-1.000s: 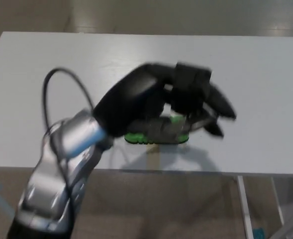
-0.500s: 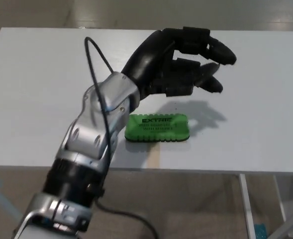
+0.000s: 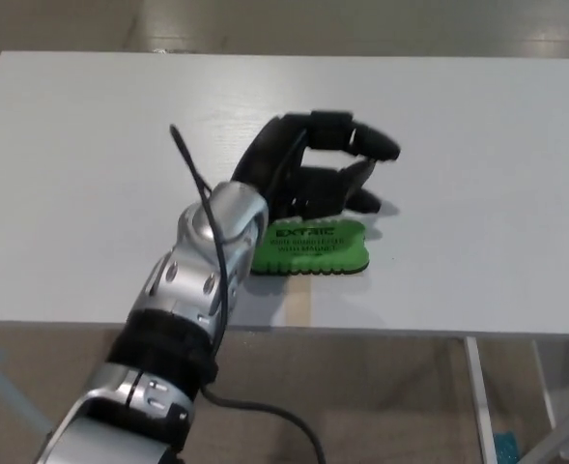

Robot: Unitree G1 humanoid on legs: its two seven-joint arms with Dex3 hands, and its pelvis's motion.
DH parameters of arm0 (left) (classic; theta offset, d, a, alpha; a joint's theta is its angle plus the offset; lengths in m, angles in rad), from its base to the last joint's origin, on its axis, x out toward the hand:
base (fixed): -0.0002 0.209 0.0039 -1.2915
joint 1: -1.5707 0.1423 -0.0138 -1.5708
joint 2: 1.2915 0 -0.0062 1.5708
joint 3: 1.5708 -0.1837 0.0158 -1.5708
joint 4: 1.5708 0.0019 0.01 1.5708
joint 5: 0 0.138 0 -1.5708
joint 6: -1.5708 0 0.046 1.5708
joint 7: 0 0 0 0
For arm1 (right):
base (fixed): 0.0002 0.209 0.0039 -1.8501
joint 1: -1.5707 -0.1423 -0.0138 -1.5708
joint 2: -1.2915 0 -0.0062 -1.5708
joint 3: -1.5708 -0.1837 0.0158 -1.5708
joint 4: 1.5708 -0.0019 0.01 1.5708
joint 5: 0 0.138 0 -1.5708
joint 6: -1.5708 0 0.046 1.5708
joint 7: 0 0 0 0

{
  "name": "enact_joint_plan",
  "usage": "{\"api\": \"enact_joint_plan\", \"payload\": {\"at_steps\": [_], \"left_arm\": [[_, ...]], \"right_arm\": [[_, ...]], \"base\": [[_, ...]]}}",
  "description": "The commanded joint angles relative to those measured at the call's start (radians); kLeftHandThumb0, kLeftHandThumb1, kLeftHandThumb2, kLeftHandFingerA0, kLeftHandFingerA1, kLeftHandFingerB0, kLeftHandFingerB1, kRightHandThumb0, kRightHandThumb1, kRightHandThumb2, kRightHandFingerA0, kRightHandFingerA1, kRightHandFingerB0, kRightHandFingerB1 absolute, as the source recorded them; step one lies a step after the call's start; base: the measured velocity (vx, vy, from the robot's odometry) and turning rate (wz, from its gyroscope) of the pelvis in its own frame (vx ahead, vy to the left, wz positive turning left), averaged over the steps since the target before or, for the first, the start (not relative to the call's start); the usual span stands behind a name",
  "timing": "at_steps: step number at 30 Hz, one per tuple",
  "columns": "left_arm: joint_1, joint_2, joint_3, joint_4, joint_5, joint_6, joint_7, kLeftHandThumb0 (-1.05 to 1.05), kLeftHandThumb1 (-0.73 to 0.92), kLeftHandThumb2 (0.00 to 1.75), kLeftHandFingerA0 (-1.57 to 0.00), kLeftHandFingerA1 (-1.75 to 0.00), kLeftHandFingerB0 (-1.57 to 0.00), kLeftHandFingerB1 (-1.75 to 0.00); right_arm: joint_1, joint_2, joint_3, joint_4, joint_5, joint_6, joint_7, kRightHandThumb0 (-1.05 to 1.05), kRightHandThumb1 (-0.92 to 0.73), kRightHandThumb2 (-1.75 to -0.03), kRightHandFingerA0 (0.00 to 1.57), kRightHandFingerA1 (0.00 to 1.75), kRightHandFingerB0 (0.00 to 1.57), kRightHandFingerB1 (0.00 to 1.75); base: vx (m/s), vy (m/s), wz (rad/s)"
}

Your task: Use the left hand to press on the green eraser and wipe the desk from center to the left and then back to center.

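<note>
Spanning the head view, a white desk [image 3: 477, 145] stands on a pale tan floor [image 3: 361, 24]. The green eraser [image 3: 315, 247] lies near the desk's front edge, at centre. The left hand [image 3: 313, 174] hangs just behind and above it, fingers [image 3: 366, 141] curled but apart, holding nothing.

The tabletop [image 3: 477, 145] is a plain white, rectangular surface; its near edge runs across the lower part of the head view. One item lies flat on it: a green eraser [image 3: 313, 248] with dark lettering, near the front edge, roughly centered.
</note>
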Motion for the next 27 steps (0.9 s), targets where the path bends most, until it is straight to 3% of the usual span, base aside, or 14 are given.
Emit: {"api": "enact_joint_plan", "payload": {"at_steps": [1, 27], "left_arm": [[0.033, -0.001, 0.009, 0.038, 0.029, -0.061, 0.026, -0.21, 0.84, 0.67, -1.06, -0.57, -0.94, -0.78], [0.123, -0.032, 0.016, 0.093, 0.050, -0.117, 0.048, -0.20, 0.85, 0.67, -1.07, -0.59, -0.95, -0.77]], "right_arm": [[0.006, -0.010, 0.015, 0.010, -0.029, -0.026, -0.024, -0.39, -0.74, -0.62, 0.69, 0.54, 0.66, 0.42], [0.001, -0.022, 0.035, 0.005, -0.035, -0.021, -0.015, -0.40, -0.74, -0.63, 0.70, 0.54, 0.64, 0.42]], "base": [[0.00, 0.000, 0.00], [0.00, 0.000, 0.00]]}}
